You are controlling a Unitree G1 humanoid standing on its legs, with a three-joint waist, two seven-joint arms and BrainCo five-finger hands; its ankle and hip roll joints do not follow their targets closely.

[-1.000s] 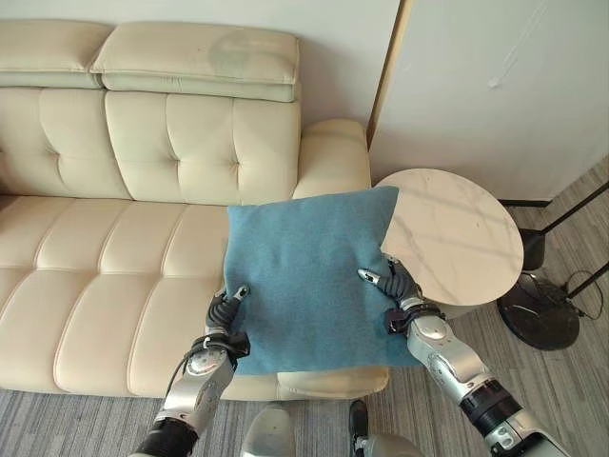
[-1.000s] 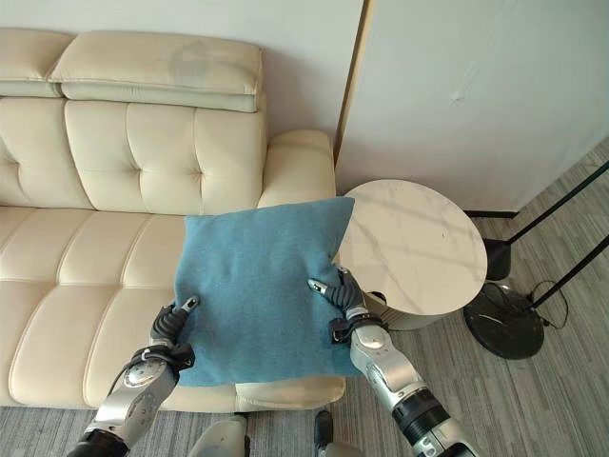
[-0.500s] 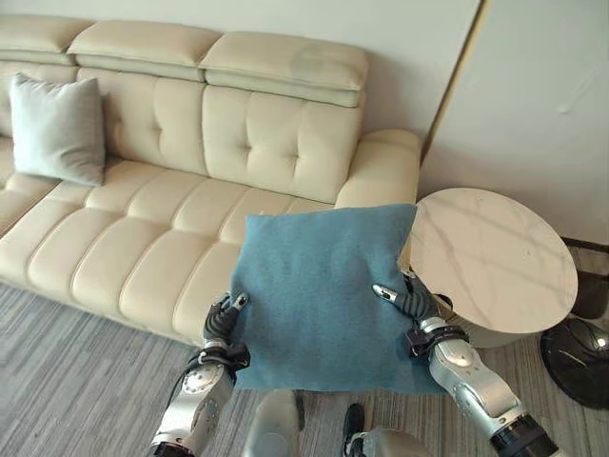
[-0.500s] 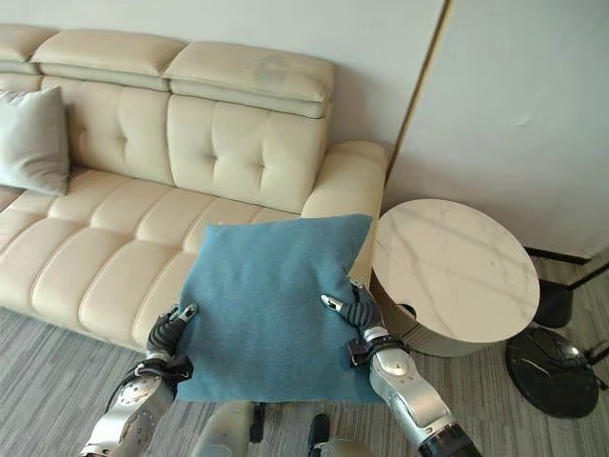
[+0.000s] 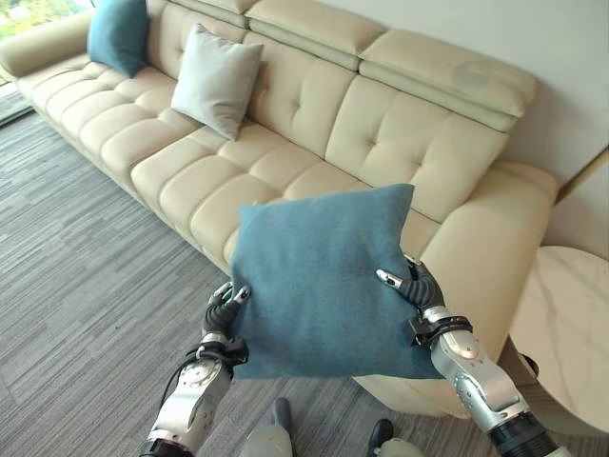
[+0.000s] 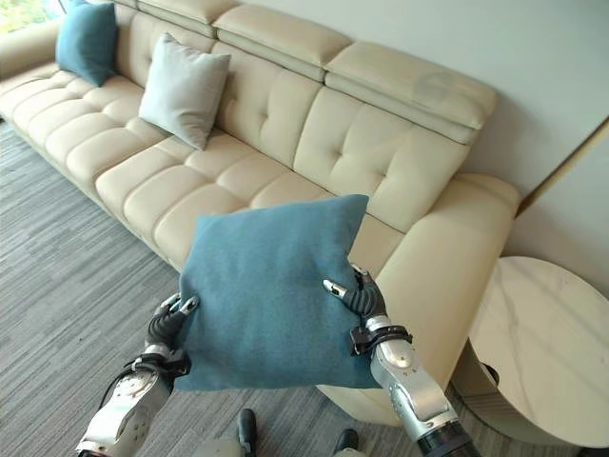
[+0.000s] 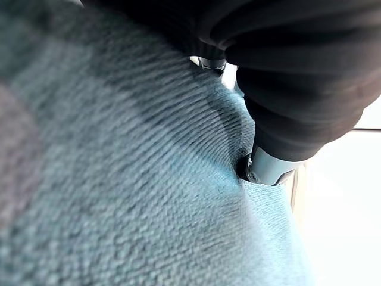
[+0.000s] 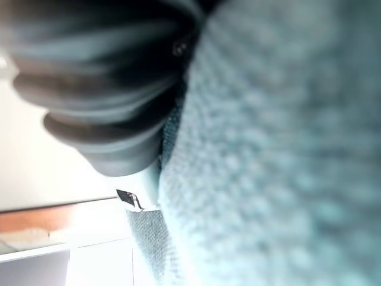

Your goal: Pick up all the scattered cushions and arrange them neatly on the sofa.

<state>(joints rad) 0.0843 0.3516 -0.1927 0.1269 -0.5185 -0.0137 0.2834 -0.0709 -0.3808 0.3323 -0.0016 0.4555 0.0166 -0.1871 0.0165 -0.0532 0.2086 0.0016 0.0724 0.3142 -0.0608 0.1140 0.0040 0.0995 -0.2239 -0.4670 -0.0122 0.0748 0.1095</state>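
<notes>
The whole picture has shifted compared with a second ago, so the camera has turned toward the left along the cream sofa [image 5: 314, 143]; the things themselves did not move. Because of this turn, two cushions now show on the far left part of the seat: a light grey cushion [image 5: 217, 80] leaning on the backrest and a teal cushion [image 5: 118, 32] near the left end. The round marble desk [image 6: 547, 347] has slipped to the right edge. The blue cushion [image 5: 328, 281] is held as before, off the seat, in front of the sofa's right part, the left robot hand [image 5: 225, 312] curled on its left edge and the right robot hand [image 5: 411, 285] clamped on its right edge. I judge the robot is looking for a free place on the seat, beside the others. The head views show the sofa and the free seat; the wrist views show, from very close, the woven fabric pressed against each dark cover.
</notes>
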